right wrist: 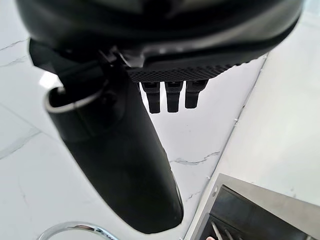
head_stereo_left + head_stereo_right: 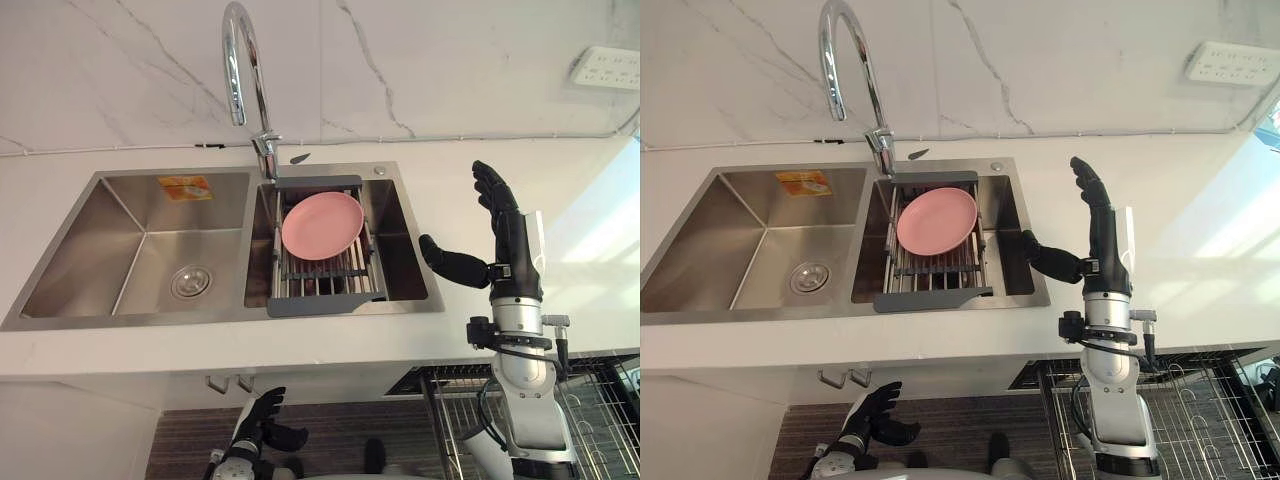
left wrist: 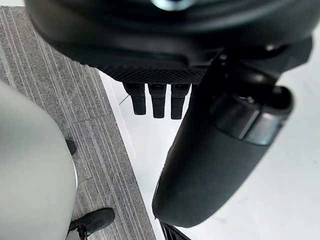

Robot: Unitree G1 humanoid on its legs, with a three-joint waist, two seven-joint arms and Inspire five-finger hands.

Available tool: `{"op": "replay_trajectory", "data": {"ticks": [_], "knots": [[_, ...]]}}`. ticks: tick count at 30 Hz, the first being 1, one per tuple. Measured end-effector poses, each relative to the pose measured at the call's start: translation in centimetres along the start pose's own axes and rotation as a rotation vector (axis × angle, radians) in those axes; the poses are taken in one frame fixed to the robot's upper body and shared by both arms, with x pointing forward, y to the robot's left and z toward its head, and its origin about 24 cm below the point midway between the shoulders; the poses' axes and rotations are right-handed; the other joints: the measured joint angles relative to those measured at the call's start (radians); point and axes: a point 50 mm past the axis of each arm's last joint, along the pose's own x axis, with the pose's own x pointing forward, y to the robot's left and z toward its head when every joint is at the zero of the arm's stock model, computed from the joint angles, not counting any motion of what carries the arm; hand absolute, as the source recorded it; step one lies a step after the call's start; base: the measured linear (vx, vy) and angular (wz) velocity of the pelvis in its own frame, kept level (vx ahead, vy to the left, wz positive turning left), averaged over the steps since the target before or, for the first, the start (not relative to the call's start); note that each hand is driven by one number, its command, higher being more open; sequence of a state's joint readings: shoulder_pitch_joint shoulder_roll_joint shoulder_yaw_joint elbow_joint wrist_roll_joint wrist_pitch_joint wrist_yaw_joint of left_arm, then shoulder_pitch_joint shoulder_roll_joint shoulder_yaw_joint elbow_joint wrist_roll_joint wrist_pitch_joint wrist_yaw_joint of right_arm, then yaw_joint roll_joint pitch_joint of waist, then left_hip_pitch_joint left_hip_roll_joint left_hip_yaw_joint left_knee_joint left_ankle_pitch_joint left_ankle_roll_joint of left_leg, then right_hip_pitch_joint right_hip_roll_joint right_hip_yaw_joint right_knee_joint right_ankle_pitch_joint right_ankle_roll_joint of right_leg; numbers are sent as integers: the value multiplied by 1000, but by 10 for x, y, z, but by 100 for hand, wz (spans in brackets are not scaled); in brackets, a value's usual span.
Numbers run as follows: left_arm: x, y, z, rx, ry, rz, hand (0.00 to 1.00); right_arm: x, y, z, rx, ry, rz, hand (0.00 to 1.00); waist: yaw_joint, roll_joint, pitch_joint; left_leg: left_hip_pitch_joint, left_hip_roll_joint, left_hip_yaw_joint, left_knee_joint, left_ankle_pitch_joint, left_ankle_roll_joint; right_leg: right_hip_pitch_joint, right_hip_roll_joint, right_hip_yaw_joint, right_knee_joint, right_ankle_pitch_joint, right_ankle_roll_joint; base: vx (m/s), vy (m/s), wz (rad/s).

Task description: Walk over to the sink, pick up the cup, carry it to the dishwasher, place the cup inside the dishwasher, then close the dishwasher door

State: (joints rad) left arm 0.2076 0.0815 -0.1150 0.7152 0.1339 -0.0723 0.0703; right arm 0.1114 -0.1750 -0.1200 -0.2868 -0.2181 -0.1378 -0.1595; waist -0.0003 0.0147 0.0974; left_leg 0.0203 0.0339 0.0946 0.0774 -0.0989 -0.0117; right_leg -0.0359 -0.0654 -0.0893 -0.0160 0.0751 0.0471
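Presently right hand (image 2: pixel 510 240) raised beside sink (image 2: pixel 200 318), fingers spread, empty; left hand (image 2: pixel 262 425) low, relaxed.

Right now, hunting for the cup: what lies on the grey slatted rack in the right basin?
A round pink plate lies on the grey slatted rack; whatever sits beneath is covered.

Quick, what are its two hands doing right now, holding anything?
Left hand: open, empty, low below the white countertop.
Right hand: open, fingers straight, empty, raised beside the stainless steel double sink.
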Motion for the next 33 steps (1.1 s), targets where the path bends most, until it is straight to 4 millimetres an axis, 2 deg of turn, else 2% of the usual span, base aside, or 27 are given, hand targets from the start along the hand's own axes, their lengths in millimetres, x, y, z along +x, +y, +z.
{"op": "replay_trajectory", "data": {"ticks": [3,7,10,16,22,33], "knots": [[1,7,-10,-77,56,47,90,-10,-6,-15,-10,96,-41,90,-16,1,1,11,0,3,2,0,0,13,-2,1,6,-1,1,-3,2,-2],[3,10,-17,-156,104,74,90,-12,-14,-27,-83,159,-77,90,-15,6,5,25,2,-1,16,-24,2,34,-4,-9,19,-8,8,-41,12,8],[2,12,-21,-182,122,85,90,-11,-15,-32,-173,164,-41,90,-14,4,6,39,-1,-23,33,-35,-3,60,-11,-32,35,-22,11,-55,8,27],[2,15,-24,-194,133,100,90,11,-7,-27,-324,56,179,90,-9,-3,9,43,-5,-39,32,-33,-9,81,-21,-74,35,-29,18,-45,-6,18],[3,16,-22,-196,121,101,90,25,4,-36,-401,39,335,90,10,-3,9,42,-8,-60,30,-29,-7,92,-28,-98,34,-30,18,13,3,13],[4,21,-20,-200,103,117,90,51,26,-35,-536,-48,495,90,15,-10,27,24,-18,-87,27,-18,4,92,-40,-136,34,-36,26,16,4,11]]}}
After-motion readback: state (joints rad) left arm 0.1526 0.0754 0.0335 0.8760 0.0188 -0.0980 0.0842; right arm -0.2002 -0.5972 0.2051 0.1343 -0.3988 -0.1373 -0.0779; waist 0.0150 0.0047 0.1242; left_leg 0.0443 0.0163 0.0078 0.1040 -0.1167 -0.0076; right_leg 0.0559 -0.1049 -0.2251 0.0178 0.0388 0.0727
